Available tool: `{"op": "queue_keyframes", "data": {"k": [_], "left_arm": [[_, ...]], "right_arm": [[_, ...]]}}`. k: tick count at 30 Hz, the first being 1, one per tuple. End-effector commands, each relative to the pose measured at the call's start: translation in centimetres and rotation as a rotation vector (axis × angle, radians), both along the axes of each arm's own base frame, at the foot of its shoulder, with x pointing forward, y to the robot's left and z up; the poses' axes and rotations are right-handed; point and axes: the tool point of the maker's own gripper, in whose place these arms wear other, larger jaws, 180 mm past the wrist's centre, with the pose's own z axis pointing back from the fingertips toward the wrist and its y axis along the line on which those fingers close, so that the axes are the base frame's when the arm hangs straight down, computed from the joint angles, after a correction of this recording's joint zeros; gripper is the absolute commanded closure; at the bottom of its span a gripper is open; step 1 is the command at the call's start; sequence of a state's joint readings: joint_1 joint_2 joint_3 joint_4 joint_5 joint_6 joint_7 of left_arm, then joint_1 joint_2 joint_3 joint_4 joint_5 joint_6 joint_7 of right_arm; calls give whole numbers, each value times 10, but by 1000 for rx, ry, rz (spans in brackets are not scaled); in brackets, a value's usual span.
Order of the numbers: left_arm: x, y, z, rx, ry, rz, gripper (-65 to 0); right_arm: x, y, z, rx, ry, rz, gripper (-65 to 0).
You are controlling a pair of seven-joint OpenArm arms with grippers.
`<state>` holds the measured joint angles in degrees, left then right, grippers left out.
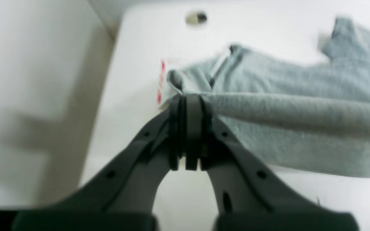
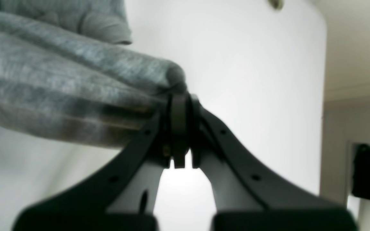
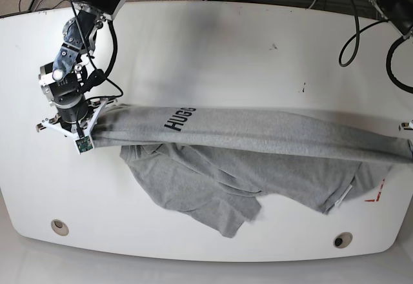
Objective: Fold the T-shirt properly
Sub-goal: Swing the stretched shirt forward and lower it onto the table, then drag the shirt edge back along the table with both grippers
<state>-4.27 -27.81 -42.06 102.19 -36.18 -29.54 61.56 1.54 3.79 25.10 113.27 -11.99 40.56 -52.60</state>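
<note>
Two-arm stretch of the T-shirt (image 3: 258, 142) above the white counter (image 3: 213, 45). Your left gripper (image 1: 186, 99) is clamped tight on a bunched edge of the grey fabric, next to what looks like the bottom hem; from its tips the cloth runs away as a thick rolled band, with more of the garment lying on the counter below and beyond that band. A small red mark (image 1: 162, 81) shows on the counter just past the tips. Your right gripper (image 2: 180, 96) is likewise closed on a gathered corner of cloth, which fans out from its jaws to one side, with only bare counter on the other side. In the base view you see the shirt pulled into a long ridge between the two grippers, the black lettering (image 3: 179, 119) partly legible close to the right gripper, while the rest of the garment sags and lies rumpled on the counter on the near side of that ridge. Judged from this layout, the task is at an early stage: the shirt is grasped and tensioned, yet no neat fold is visible, the sleeves and hem remain crumpled, and you apparently still have to lay it flat and make the folds.
</note>
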Motion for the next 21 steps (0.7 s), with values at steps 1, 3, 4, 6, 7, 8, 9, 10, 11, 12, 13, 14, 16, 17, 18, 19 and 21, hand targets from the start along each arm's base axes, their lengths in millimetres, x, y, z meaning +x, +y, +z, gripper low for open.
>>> {"op": "queue_keyframes", "data": {"k": [1,3,4,6,7,8,9,10,11,12,13,14,16,17,18,19,21], "left_arm": [[-13,12,7,28,-17,20,0],[-24,15,-3,38,18,18,0],[-29,17,-6,47,31,18,0],[-41,23,-13,66,60,19,0],[-46,25,-16,73,72,20,0],[-54,29,-21,83,94,26,0],[-59,32,-23,88,106,31,0],[-65,34,-27,94,121,33,0],[-72,37,-30,101,139,36,0],[-76,39,-33,106,151,37,0],[-83,40,-37,113,171,35,0],[-85,40,-39,117,181,31,0],[-95,41,-47,126,217,25,0],[-98,41,-49,128,229,21,0],[-105,41,-55,129,257,17,0],[-108,41,-59,130,272,16,0],[-117,40,-66,129,306,11,0]], "right_arm": [[-3,-2,11,-9,-42,-12,-8],[-11,-1,4,-5,-21,-15,-8],[-14,-1,1,-4,-11,-15,-8],[-24,0,-9,-3,21,-15,-8],[-28,0,-13,-2,33,-15,-8],[-34,0,-19,-2,53,-15,-8],[-37,0,-22,-2,64,-15,-8],[-41,0,-25,-2,75,-15,-8],[-46,-1,-29,-2,90,-17,-8],[-49,-1,-32,-2,101,-17,-8],[-54,-1,-37,-3,116,-17,-8],[-58,-1,-39,-3,127,-17,-8],[-66,-1,-46,-3,151,-17,-8],[-69,-1,-48,-3,159,-17,-8],[-75,-1,-52,-3,176,-17,-6],[-78,-1,-54,-3,185,-17,-6],[-85,-1,-59,-3,205,-17,-6]]}}
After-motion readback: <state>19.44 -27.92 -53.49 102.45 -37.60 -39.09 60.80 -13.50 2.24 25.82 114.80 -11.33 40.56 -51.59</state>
